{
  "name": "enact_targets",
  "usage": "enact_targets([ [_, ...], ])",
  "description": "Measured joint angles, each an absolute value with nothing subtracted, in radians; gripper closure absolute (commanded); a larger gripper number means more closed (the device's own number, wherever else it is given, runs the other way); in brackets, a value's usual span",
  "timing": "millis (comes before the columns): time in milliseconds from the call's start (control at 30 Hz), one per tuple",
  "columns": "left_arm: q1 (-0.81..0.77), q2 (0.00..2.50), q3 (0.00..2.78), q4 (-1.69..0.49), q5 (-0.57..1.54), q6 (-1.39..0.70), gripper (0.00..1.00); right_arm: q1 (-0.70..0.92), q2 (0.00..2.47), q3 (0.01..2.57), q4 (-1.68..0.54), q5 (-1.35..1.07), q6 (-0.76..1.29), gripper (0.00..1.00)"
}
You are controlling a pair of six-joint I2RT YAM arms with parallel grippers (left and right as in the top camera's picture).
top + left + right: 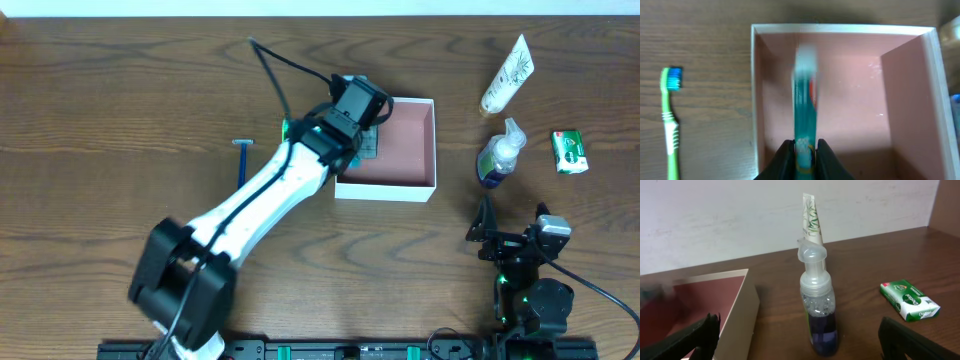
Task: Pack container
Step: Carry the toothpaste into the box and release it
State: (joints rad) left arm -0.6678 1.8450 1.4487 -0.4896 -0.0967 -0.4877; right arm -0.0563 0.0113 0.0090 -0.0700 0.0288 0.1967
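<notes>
one teal tube over container

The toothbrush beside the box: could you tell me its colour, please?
The toothbrush is light green with blue bristles, seen best in the left wrist view.

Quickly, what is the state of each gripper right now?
Left gripper: closed on a teal tube with a white end, over the square white-walled box.
Right gripper: open, holding nothing.
</notes>
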Motion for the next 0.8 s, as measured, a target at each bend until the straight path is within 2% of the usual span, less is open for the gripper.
enact_targets([
  [500, -0.668, 1.874, 1.449, -0.462, -0.097, -0.493, 0.83, -0.056, 0.011, 0.009, -0.07, 0.029, 0.197, 0.01],
  [667, -0.668, 1.874, 1.454, -0.469, -0.098, -0.453, 0.64, -0.056, 0.011, 0.009, -0.07, 0.029, 0.197, 0.01],
  [800, -0.667, 1.873, 1.516, -0.583, -0.098, -0.404, 0.48, -0.056, 0.011, 0.009, -0.07, 0.029, 0.197, 0.01],
])
